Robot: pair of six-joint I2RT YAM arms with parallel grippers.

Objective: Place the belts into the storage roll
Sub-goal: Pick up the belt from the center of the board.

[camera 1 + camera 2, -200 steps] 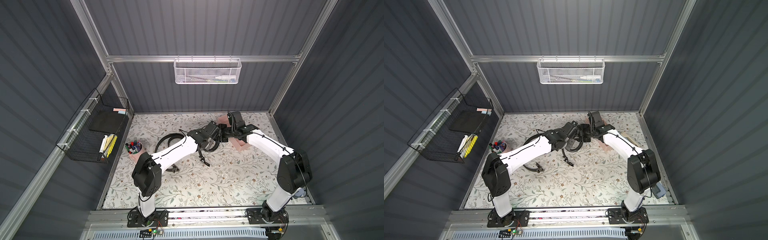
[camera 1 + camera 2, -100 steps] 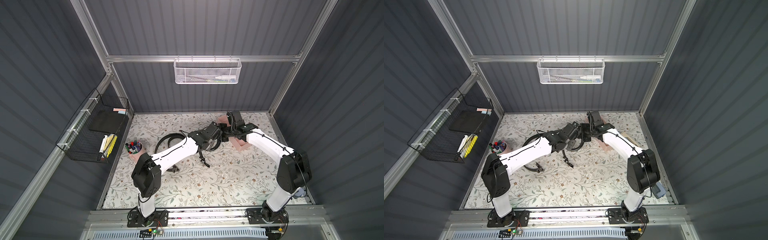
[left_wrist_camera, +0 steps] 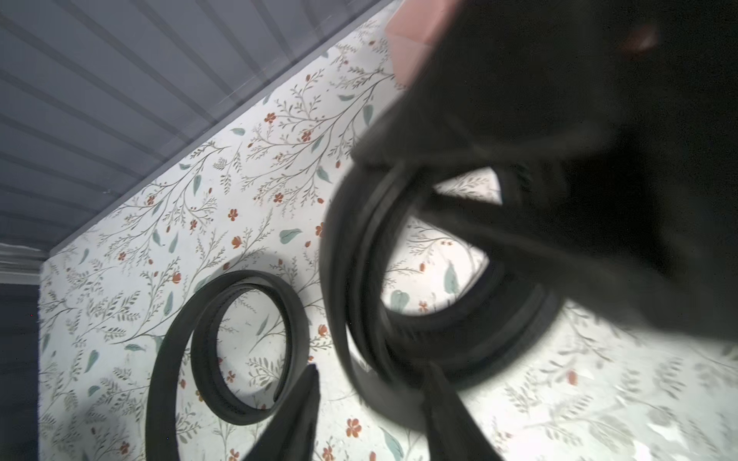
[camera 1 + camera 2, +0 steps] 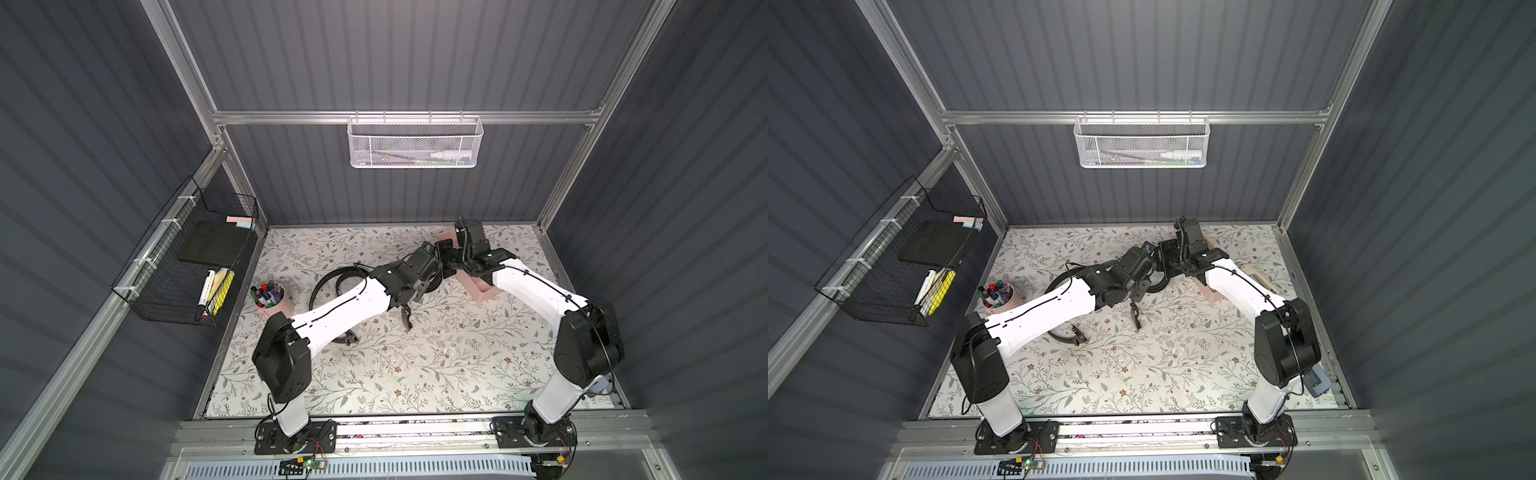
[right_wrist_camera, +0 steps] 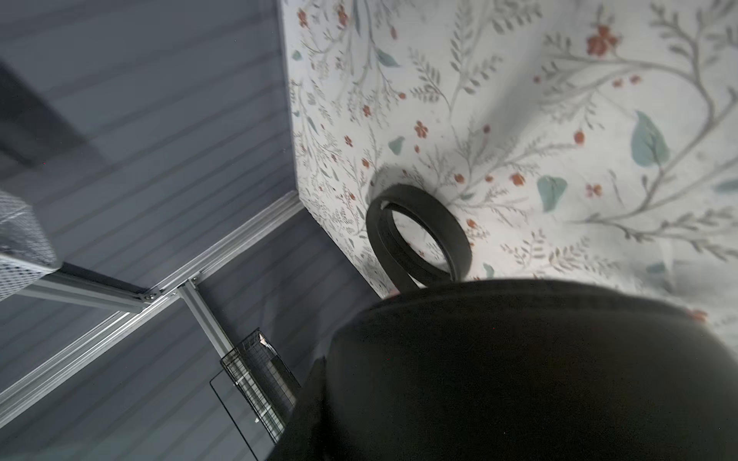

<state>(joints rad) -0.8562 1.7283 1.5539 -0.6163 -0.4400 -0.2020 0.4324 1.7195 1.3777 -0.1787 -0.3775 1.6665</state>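
Between both grippers, coiled belt [image 3: 359,279] over floral table [image 4: 415,365], just beside storage roll [image 4: 484,291] — not in any compartment. On left gripper [image 3: 373,367], fingers spread, flanking the coil's near rim. On right gripper [image 4: 444,268], blurred in the left wrist view, fingers pinched on the coil's far rim, one passing through the ring. Farther off, second belt [image 4: 328,278] in a loose loop on the table — partly under the left arm, well apart from the roll.
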